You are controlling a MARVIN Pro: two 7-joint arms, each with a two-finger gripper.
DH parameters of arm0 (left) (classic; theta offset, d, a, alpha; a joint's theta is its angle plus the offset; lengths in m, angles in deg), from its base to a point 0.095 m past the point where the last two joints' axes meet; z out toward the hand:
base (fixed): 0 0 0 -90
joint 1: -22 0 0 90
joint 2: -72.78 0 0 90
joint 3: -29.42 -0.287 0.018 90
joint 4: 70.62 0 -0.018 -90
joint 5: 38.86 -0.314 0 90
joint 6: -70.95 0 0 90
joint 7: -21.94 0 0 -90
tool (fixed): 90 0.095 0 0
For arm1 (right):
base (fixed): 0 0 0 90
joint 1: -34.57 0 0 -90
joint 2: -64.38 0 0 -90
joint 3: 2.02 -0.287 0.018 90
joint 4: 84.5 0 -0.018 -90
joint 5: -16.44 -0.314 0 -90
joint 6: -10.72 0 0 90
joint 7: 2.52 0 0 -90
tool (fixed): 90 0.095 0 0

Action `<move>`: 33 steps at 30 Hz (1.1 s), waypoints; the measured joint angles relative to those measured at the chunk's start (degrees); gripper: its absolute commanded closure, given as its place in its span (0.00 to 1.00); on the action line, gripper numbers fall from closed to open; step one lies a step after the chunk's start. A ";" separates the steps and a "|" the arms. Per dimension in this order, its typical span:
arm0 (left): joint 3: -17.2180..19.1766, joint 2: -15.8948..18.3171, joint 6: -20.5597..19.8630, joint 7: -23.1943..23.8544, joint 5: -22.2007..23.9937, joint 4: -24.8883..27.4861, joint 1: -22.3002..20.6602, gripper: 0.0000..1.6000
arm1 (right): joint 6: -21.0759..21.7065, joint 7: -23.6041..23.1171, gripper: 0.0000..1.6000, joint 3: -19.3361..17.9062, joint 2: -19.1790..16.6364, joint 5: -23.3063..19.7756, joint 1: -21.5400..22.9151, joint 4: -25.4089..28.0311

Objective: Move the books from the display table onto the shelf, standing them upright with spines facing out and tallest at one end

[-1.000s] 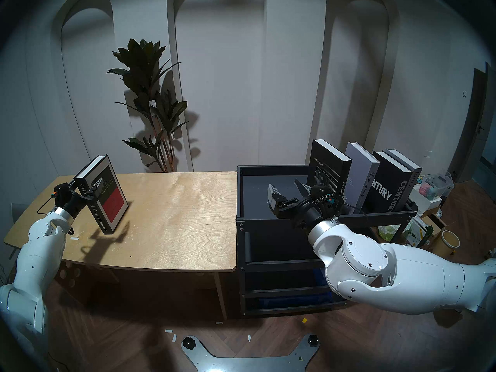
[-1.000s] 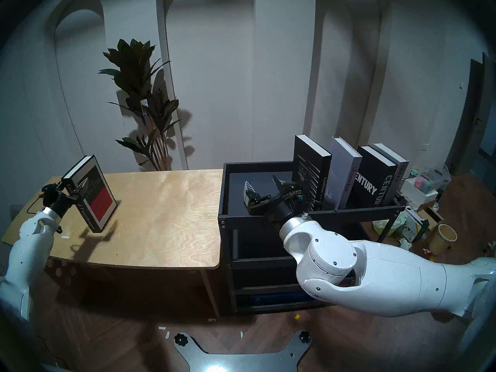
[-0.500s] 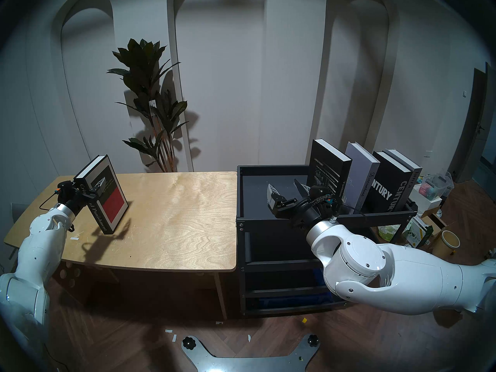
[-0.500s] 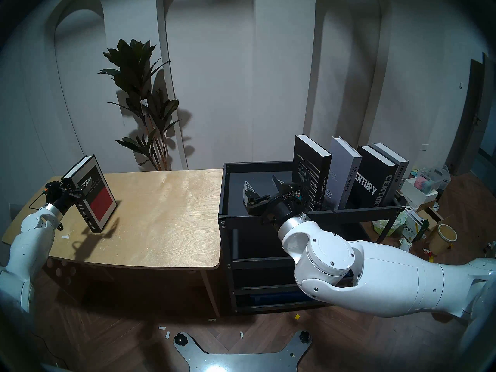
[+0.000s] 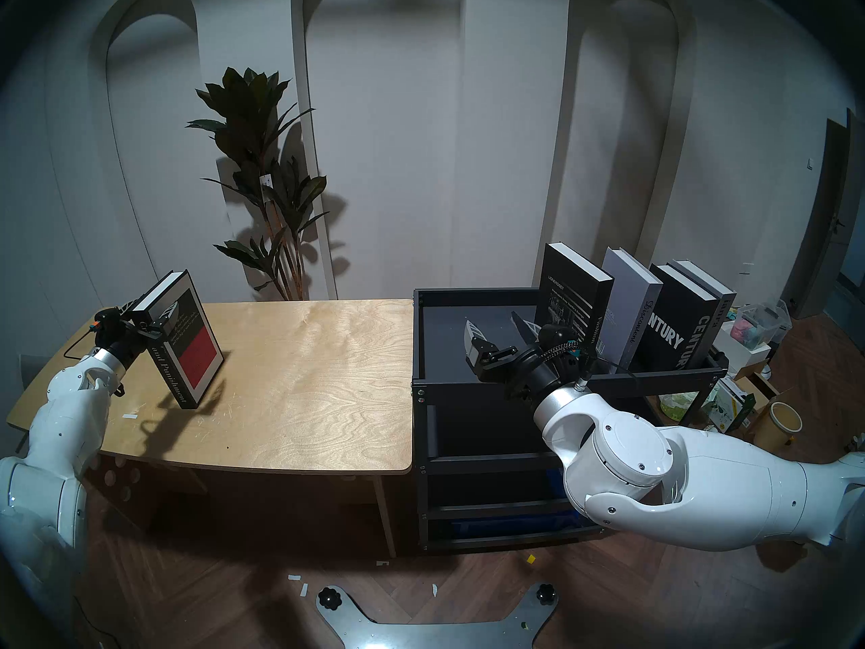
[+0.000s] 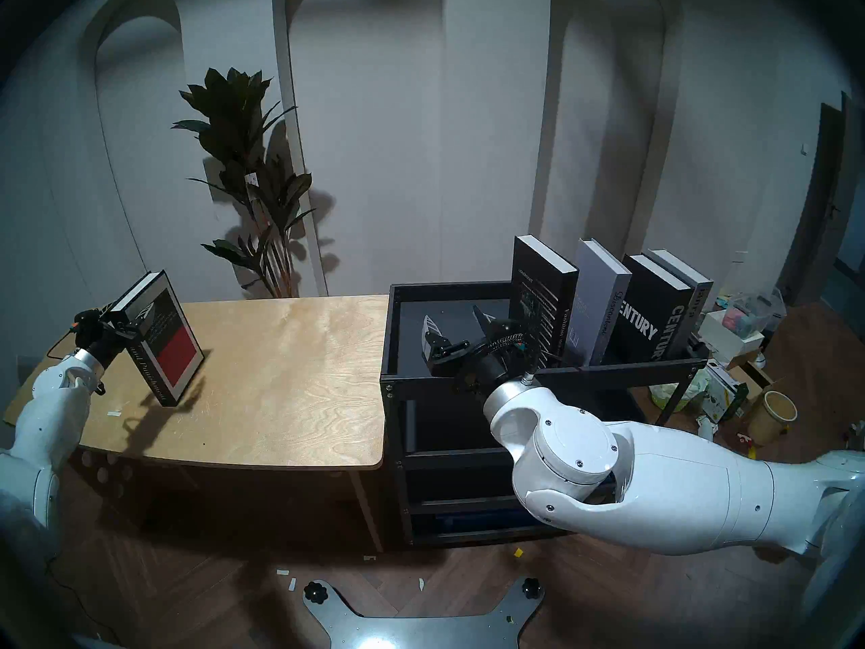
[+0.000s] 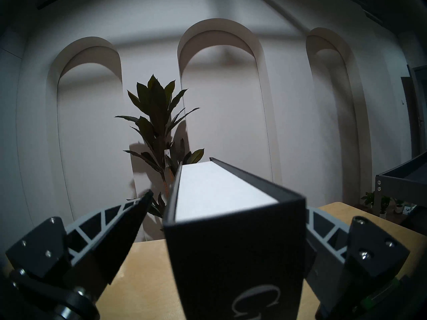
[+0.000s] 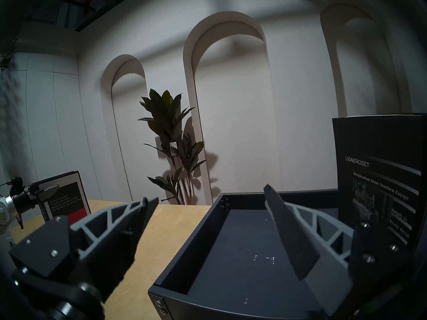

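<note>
On the large light plywood display table (image 5: 299,376), near its far left corner, stands the thick black hardcover with the red panel, Crime and Punishment (image 5: 187,348), upright on its bottom edge and leaning a touch, spine toward the robot. The left gripper (image 5: 149,316) sits at the top of that spine, jaws spread wide, one finger either side of the book. In the left wrist view the left-hand finger (image 7: 120,222) stands clear of the cover with a gap showing; the right-hand finger (image 7: 323,224) lies close against the other cover, and whether it touches I cannot tell. No clamp on the book, then: it rests on the table by itself.

Over to the black metal cart, the shelf (image 5: 449,381), which butts against the table's right edge. Four books stand upright along the right side of its rimmed top tray, spines out: the tall black Fashion volume (image 5: 568,297) leftmost, the pale grey Discontent (image 5: 629,306) against it, then the black Century (image 5: 678,325), and the grey ianra (image 5: 721,306) at the far right edge.

The right gripper (image 5: 498,327) hovers over the bare left part of the tray, jaws wide apart and holding nothing, its right finger (image 8: 291,234) just beside the Fashion cover.

A dark-leaved potted plant (image 5: 262,165) stands behind the table against the arched white wall.
</note>
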 measured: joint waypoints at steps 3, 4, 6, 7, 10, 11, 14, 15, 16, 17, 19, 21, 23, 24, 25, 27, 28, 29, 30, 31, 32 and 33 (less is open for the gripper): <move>-0.03 -0.14 0.62 1.13 -0.22 -1.24 -1.15 0.96 | -0.24 0.04 0.00 0.03 -0.54 0.17 -0.09 0.42; -0.04 -0.23 0.86 1.60 -0.28 -1.69 -1.57 1.00 | -0.37 0.11 0.00 0.04 -0.78 0.24 -0.13 0.63; -0.04 -0.40 1.22 2.49 -0.33 -2.43 -2.19 1.00 | -0.57 0.24 0.00 0.05 -1.17 0.35 -0.22 0.97; -0.04 -0.54 1.42 3.18 -0.31 -2.94 -2.57 1.00 | -0.72 0.38 0.00 0.05 -1.43 0.42 -0.30 1.21; -0.05 -0.85 1.68 4.78 -0.25 -3.91 -3.22 1.00 | -1.03 0.79 0.00 0.05 -2.01 0.61 -0.48 1.74; -0.06 -1.00 1.75 5.72 -0.17 -4.40 -3.58 1.00 | -1.23 1.01 0.00 0.05 -2.30 0.73 -0.58 2.01; 0.09 -1.30 1.68 7.57 0.22 -5.01 -4.17 1.00 | -1.63 1.44 0.00 0.10 -2.83 1.02 -0.85 2.54; 0.23 -1.45 1.58 8.19 0.47 -5.06 -4.29 1.00 | -1.75 1.58 0.00 0.17 -2.97 1.17 -0.98 2.70; 0.37 -1.57 1.50 8.45 0.65 -5.04 -4.38 1.00 | -1.81 1.65 0.00 0.22 -3.03 1.26 -1.06 2.78; 0.64 -1.75 1.37 8.73 0.94 -4.88 -4.52 1.00 | -1.85 1.76 0.00 0.38 -3.07 1.40 -1.19 2.90; 0.89 -1.94 1.23 8.85 1.19 -4.42 -4.84 1.00 | -1.85 1.87 0.00 0.69 -2.96 1.62 -1.34 2.97; 1.17 -2.08 1.08 8.87 1.41 -3.71 -5.32 1.00 | -1.80 1.92 0.00 1.15 -2.61 1.84 -1.48 2.97; 1.58 -2.20 0.96 8.76 1.71 -2.14 -6.11 1.00 | -1.64 1.85 0.00 2.07 -1.87 2.13 -1.62 2.81; 1.70 -2.23 0.95 8.66 1.80 -1.54 -6.42 1.00 | -1.53 1.76 0.00 2.42 -1.60 2.24 -1.67 2.73; 1.92 -2.31 0.97 8.41 1.94 -0.47 -6.99 1.00 | -1.26 1.58 0.00 3.01 -1.10 2.43 -1.74 2.52; 2.24 -2.49 1.09 7.98 2.18 1.10 -7.83 1.00 | -0.74 1.32 0.00 3.88 -0.26 2.70 -1.81 2.01; 2.38 -2.61 1.11 7.80 2.28 1.63 -8.15 1.00 | -0.54 1.22 0.00 4.19 0.03 2.81 -1.83 1.79; 2.54 -2.85 1.13 7.51 2.44 2.58 -8.69 1.00 | -0.22 1.06 0.00 4.65 0.54 3.00 -1.84 1.42; 2.60 -3.03 1.13 7.36 2.52 3.11 -8.98 1.00 | -0.05 0.97 0.00 4.89 0.82 3.11 -1.84 1.20; 2.67 -3.45 1.12 7.06 2.68 4.12 -9.53 1.00 | 0.26 0.83 0.00 5.31 1.37 3.31 -1.82 0.81; 2.68 -3.69 1.10 6.92 2.75 4.61 -9.82 1.00 | 0.39 0.77 0.00 5.51 1.62 3.40 -1.79 0.61; 2.67 -4.28 1.01 6.63 2.88 5.64 -10.38 1.00 | 0.68 0.64 0.00 5.87 2.15 3.60 -1.72 0.24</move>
